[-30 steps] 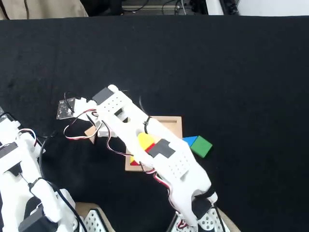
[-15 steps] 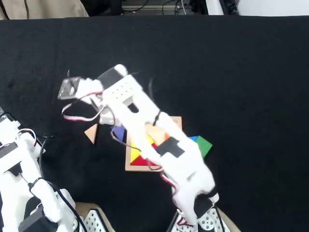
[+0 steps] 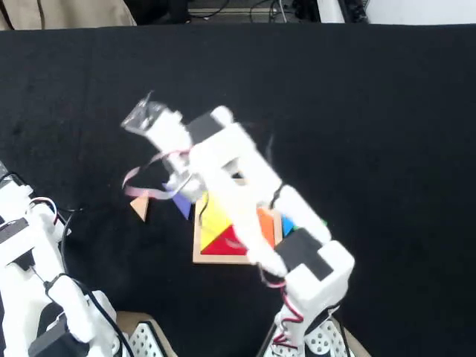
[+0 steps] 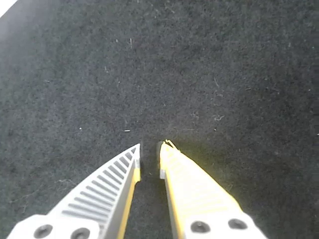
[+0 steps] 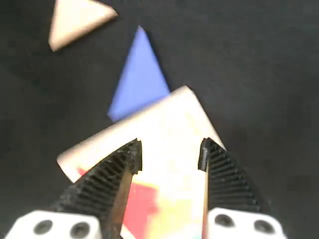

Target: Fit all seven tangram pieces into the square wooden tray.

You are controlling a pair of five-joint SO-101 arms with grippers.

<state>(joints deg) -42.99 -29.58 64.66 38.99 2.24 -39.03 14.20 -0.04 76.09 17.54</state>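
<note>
On black cloth [image 3: 387,111]: pale wooden tray [image 3: 223,259], yellow piece [image 3: 216,219], red piece [image 3: 227,242], blue triangle [image 5: 139,79], tan triangle [image 5: 75,20].

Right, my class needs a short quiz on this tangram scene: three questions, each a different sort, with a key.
1. True or false: the tan triangle lies inside the wooden tray.
2. The right gripper is: A open above the tray, B shut on a piece, C shut and empty.
3. Fill in: the loose triangle between the tan one and the tray is coloured ____.
Key: 1 false; 2 A; 3 blue.
</note>
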